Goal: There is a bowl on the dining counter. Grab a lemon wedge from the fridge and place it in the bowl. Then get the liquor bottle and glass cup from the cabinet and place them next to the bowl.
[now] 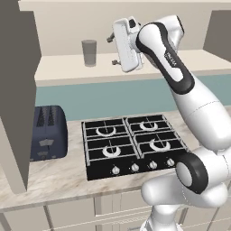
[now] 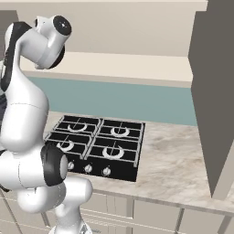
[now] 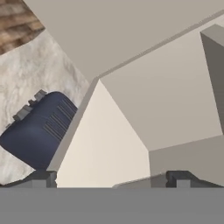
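The white arm is reaching up into the open cabinet (image 1: 18,90), its gripper (image 3: 109,177) hanging with jaws spread wide and grasping nothing above the beige shelf (image 1: 67,67). The glass cup (image 1: 89,53) is standing upright on that shelf, just beside the hand. Below, a navy toaster (image 1: 47,133) is sitting left of the black hob (image 1: 133,144) on the marbled surface (image 2: 169,155).

flat, even rendered light, soft faint shadows, no glare, slightly coarse edges
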Robot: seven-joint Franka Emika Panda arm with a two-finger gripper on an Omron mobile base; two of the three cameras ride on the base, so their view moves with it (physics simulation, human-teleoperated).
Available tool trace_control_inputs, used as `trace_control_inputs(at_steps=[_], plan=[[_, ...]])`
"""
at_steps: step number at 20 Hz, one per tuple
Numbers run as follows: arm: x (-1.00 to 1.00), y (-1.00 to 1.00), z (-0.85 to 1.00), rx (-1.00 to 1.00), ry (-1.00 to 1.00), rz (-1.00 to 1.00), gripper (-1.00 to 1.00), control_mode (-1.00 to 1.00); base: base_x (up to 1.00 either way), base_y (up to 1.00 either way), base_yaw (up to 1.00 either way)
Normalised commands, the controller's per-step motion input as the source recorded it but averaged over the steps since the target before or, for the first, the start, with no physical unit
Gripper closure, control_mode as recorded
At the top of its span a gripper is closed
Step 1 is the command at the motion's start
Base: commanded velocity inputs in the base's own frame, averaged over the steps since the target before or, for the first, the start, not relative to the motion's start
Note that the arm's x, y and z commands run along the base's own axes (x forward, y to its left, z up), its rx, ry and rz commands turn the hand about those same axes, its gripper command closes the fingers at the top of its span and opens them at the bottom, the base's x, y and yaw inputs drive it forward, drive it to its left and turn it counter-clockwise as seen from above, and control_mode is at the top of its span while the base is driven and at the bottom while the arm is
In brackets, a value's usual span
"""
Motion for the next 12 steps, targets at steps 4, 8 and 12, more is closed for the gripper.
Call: trace_control_inputs(at_steps=[4, 8, 12], plan=[[0.28, 0.00, 0.00, 0.00, -0.02, 0.00, -1.00, -1.00, 0.00, 0.00, 0.00], [0.11, 0.00, 0.00, 0.00, -0.01, 0.00, -1.00, -1.00, 0.00, 0.00, 0.00], [0.01, 0.00, 0.00, 0.00, 0.00, 0.00, -1.00, -1.00, 0.00, 0.00, 0.00]])
